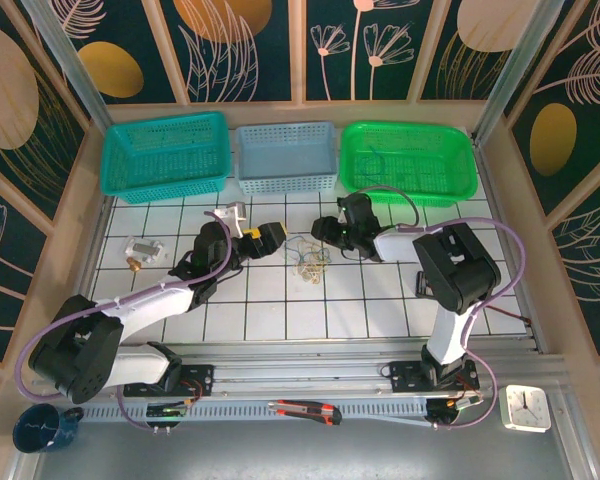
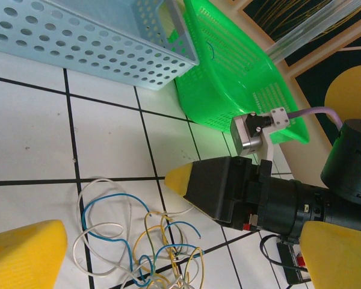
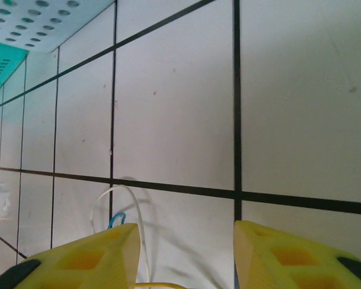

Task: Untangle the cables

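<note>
The cables [image 1: 311, 262] are a small tangle of thin white, blue and yellow wires lying on the white tiles between my two grippers. In the left wrist view the cables [image 2: 138, 241] spread out just ahead of my left gripper [image 2: 183, 241], whose yellow fingers stand wide open and hold nothing. My left gripper [image 1: 264, 238] sits just left of the tangle. My right gripper [image 1: 326, 232] reaches in from the right, low over the tiles. Its yellow fingers [image 3: 90, 256] are apart, and a white wire loop [image 3: 117, 192] runs along the inside of the left finger.
Three baskets line the back edge: teal [image 1: 165, 155], light blue [image 1: 285, 155] and green [image 1: 408, 160]. A small clear object [image 1: 140, 250] lies on the tiles at the left. A box cutter [image 1: 305, 410] and a clock [image 1: 527, 407] rest by the near rail.
</note>
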Controlling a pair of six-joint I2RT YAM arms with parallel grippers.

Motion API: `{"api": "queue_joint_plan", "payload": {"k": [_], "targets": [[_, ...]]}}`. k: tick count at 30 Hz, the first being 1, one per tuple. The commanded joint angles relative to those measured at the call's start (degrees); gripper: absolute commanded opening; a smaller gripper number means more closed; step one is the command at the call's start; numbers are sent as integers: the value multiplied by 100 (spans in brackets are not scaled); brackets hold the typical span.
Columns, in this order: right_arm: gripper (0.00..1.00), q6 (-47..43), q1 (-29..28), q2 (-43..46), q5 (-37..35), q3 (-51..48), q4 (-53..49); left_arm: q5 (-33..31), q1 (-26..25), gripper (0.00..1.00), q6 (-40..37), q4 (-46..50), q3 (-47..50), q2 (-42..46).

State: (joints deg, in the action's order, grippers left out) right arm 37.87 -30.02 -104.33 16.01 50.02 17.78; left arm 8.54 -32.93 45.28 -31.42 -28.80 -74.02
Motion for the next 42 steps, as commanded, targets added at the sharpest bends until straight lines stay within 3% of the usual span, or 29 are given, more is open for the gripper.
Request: {"api": "queue_joint_plan", "payload": {"k": [1,8,19,27,35,42], "targets": [[35,85,-59,-83,166,145,255,96,28,99,-95,-39,16,-99],[0,167,-65,201,356,62,325,43,25,99,-244,-31,27,-275],[0,76,-281,1547,500,354,-154,5,24,99,-586,-104,104,-425],[0,-55,-665,2364,288,820,-609,31,27,99,-1479,-115,286,-319],[0,-96,-750,2541,192,869,-716,348,24,99,-2157,-352,447,35],[0,-33,-812,2532,201,878,-671,1064,8,99,-2276,-769,198,-126]]}}
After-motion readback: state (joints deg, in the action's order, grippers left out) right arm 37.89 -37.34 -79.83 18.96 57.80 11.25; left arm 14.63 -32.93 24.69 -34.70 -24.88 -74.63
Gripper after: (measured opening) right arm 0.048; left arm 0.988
